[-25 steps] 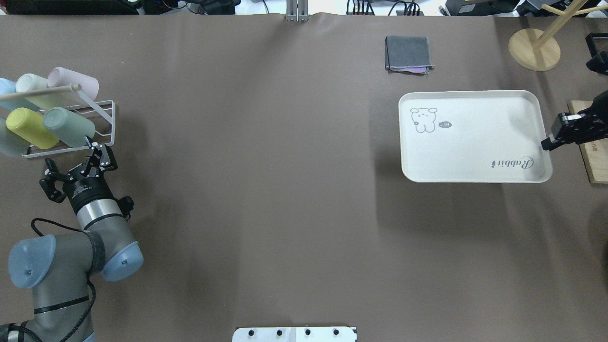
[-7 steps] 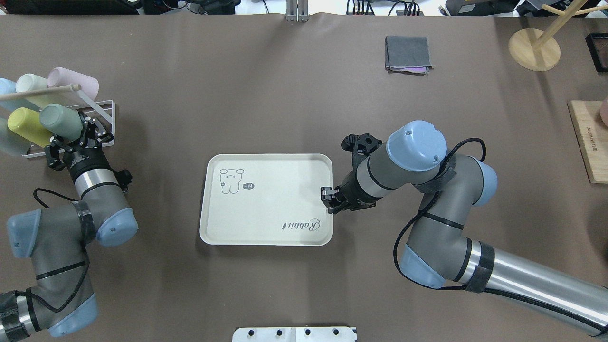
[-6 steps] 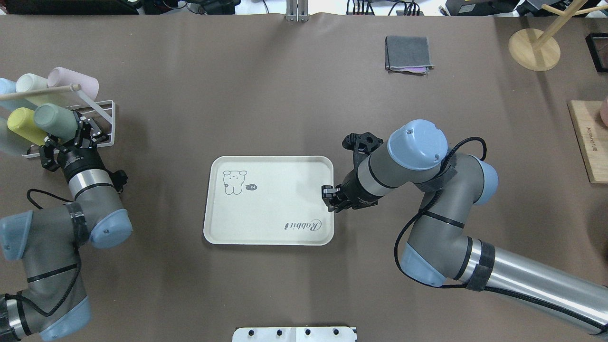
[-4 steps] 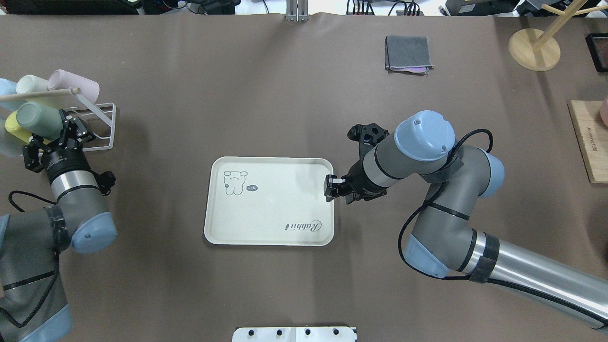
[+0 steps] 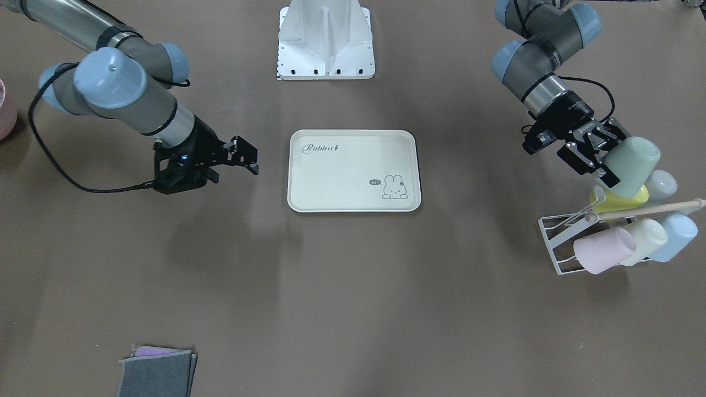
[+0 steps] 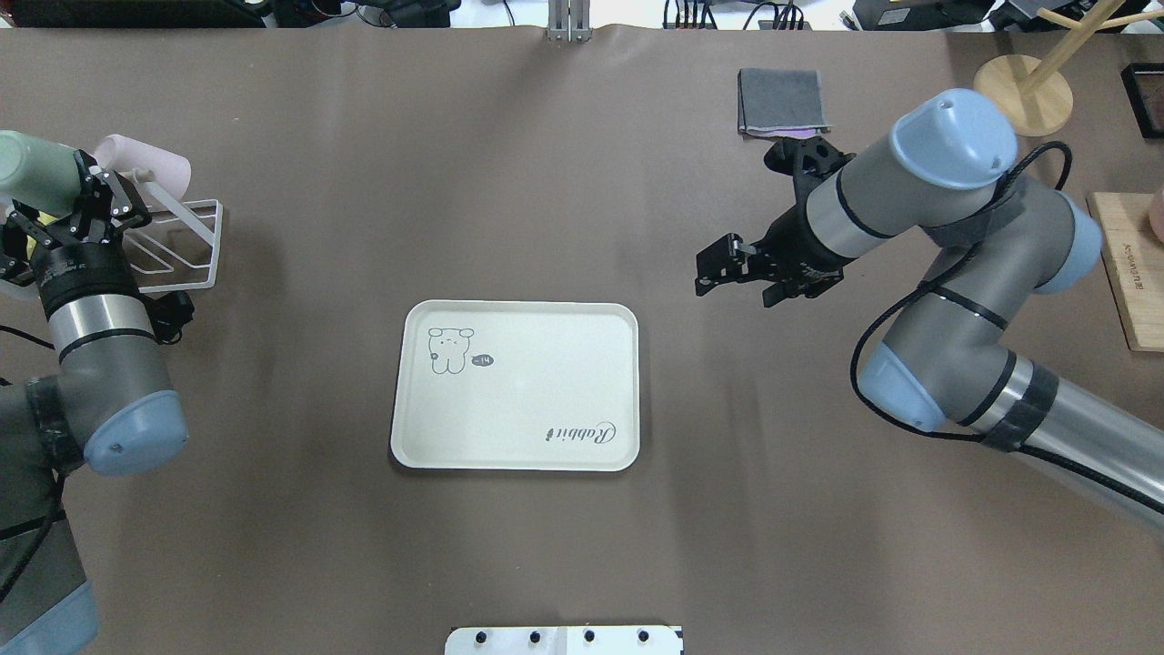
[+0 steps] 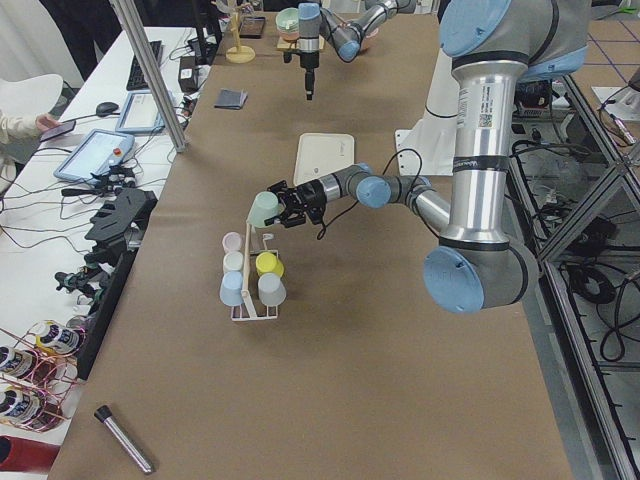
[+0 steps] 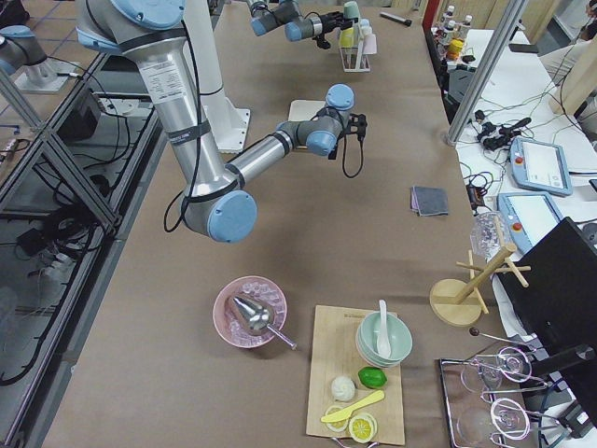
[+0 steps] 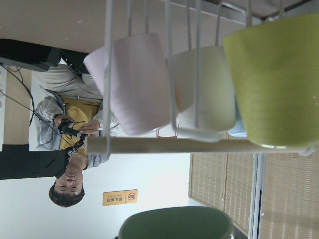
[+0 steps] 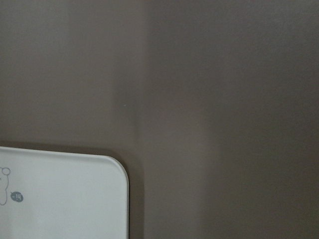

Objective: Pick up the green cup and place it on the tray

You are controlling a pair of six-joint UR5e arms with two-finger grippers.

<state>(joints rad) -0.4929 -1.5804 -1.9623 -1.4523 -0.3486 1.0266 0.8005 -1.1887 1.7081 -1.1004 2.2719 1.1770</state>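
While the left pincer (image 5: 605,153) is pinching the green cup (image 5: 633,160) across its side wall, the cup is upside down, with its closed base pointing up. The exterior left view shows the green cup (image 7: 263,208) raised above the white wire rack (image 5: 556,245), over the yellow-green cup (image 5: 619,199). The rack stands at the table (image 5: 353,298) end on the robot's left and holds the other cups upside down: a pink cup (image 5: 601,251), a cream cup (image 5: 646,240) and a pale blue cup (image 5: 676,236), with a wooden rod (image 5: 645,209) crossing above them. The tray (image 5: 342,182) lies flat on the table in front of the robot's base, well apart from the green cup, with nothing on it; its "Rabbit" script sits at the corner toward the right arm. The right pincer (image 5: 246,157) hangs above the table just beside the tray's short edge, its fingers spread and gripping nothing. A folded grey cloth (image 5: 157,375) lies at the far table edge on the right arm's side.
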